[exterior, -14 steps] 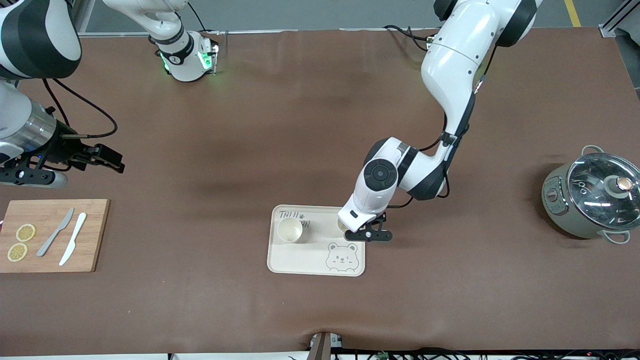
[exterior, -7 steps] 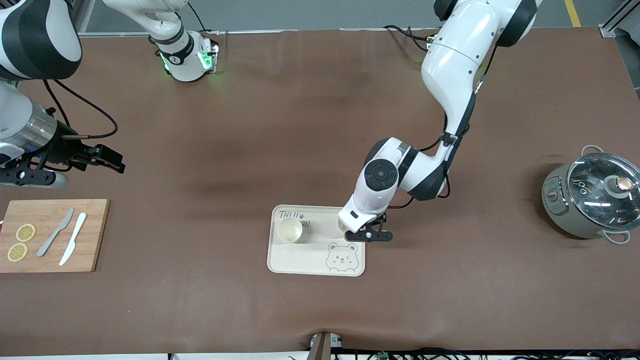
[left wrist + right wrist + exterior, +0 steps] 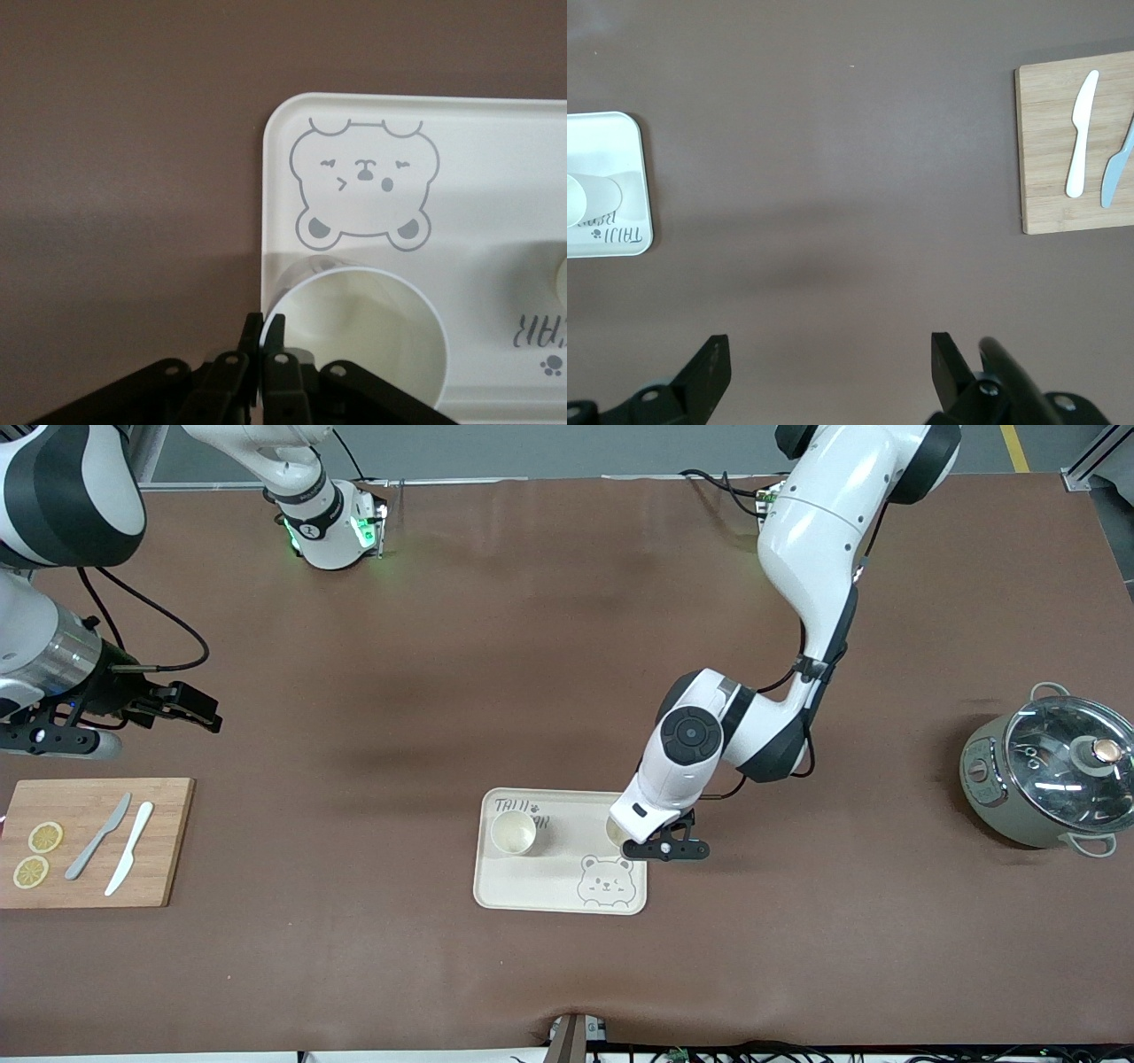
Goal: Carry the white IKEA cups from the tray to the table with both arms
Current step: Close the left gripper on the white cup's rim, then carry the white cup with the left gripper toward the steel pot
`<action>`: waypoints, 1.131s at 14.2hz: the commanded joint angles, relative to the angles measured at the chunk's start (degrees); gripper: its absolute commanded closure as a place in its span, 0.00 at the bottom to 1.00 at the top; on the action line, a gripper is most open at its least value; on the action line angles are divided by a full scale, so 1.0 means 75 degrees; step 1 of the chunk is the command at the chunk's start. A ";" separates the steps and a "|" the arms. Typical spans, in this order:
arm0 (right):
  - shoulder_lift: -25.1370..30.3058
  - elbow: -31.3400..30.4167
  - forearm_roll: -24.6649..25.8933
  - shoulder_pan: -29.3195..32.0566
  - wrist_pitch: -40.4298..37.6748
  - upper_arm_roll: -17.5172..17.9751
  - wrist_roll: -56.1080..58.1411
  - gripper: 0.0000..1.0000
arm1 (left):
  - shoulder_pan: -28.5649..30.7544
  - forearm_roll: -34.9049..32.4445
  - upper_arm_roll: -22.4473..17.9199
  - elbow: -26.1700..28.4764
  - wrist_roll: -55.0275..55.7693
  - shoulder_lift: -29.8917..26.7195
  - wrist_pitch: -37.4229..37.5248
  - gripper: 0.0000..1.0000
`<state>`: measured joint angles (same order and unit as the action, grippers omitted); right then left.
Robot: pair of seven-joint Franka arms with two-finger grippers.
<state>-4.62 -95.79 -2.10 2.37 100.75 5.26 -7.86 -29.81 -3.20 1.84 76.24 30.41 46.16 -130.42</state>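
Observation:
One white IKEA cup [image 3: 513,833] [image 3: 585,199] stands upright on the cream bear tray [image 3: 567,886] [image 3: 496,159] [image 3: 611,142], at the end toward the right arm. The second cup [image 3: 613,831] [image 3: 363,328] is over the tray's other end, beside the bear drawing [image 3: 363,181]. My left gripper [image 3: 625,836] [image 3: 264,329] is shut on its rim, one finger inside and one outside the wall. The wrist hides most of this cup in the front view. My right gripper [image 3: 205,716] [image 3: 831,354] waits open over bare table above the cutting board, holding nothing.
A wooden cutting board [image 3: 151,850] [image 3: 1045,177] with two knives and two lemon slices lies at the right arm's end. A grey pot with a glass lid [image 3: 1045,779] stands at the left arm's end.
The left arm's wrist has shifted slightly toward the left arm's end of the table, the pinched cup moving with it. The right arm has not moved.

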 commanded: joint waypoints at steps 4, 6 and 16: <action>0.0065 -0.0072 -0.0096 -0.0023 0.0009 -0.0033 0.0005 0.00 | 0.1955 -0.0078 0.1334 0.1856 -0.1427 -0.1794 0.0138 1.00; 0.0065 -0.0072 -0.0107 -0.0023 0.0009 -0.0033 0.0005 0.00 | 0.2391 -0.0078 0.1559 0.2243 -0.1849 -0.2052 0.0186 1.00; 0.0065 -0.0025 -0.0107 -0.0374 0.0219 -0.0022 -0.0555 0.00 | 0.4170 -0.0078 0.1991 0.5196 -0.3665 -0.3810 -0.1114 1.00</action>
<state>-4.64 -95.82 -2.10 0.53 101.89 5.30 -9.24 -3.41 -3.20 13.81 109.07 5.71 22.07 -136.24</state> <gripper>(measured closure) 0.000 0.965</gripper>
